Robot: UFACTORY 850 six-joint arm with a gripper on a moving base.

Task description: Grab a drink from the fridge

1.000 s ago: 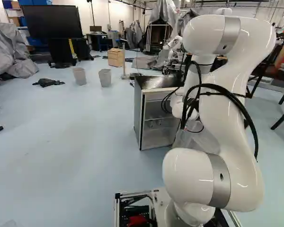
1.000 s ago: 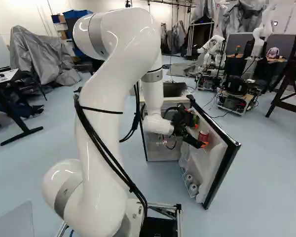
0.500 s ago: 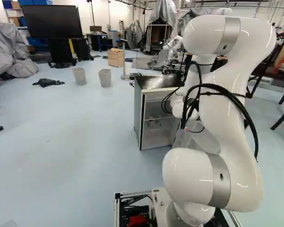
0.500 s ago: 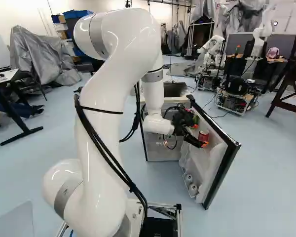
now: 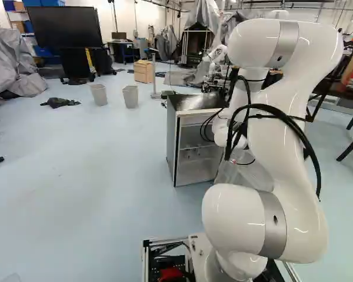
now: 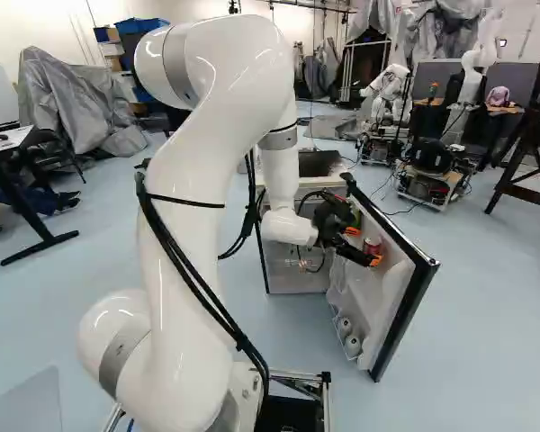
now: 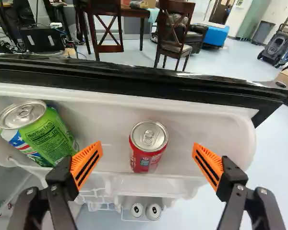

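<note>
In the right base view my gripper (image 6: 364,247) reaches into the open fridge door (image 6: 398,279), close to a red can (image 6: 373,246). The wrist view has the gripper (image 7: 148,161) open wide, one orange-padded finger toward each side of the red can (image 7: 148,147), touching neither side. That can stands upright on the door's upper shelf (image 7: 182,127). A green can (image 7: 47,136) stands on the same shelf, beyond one finger. The fridge body (image 5: 194,147) shows in the left base view.
Two cans (image 7: 145,211) lie in a wire rack lower on the door. The door's black edge (image 7: 134,84) runs behind the shelf. Chairs (image 7: 175,36) stand beyond. Another robot (image 6: 391,99) stands farther back.
The gripper has shifted very slightly at the red can in the right base view. The base, fridge and cans show no movement.
</note>
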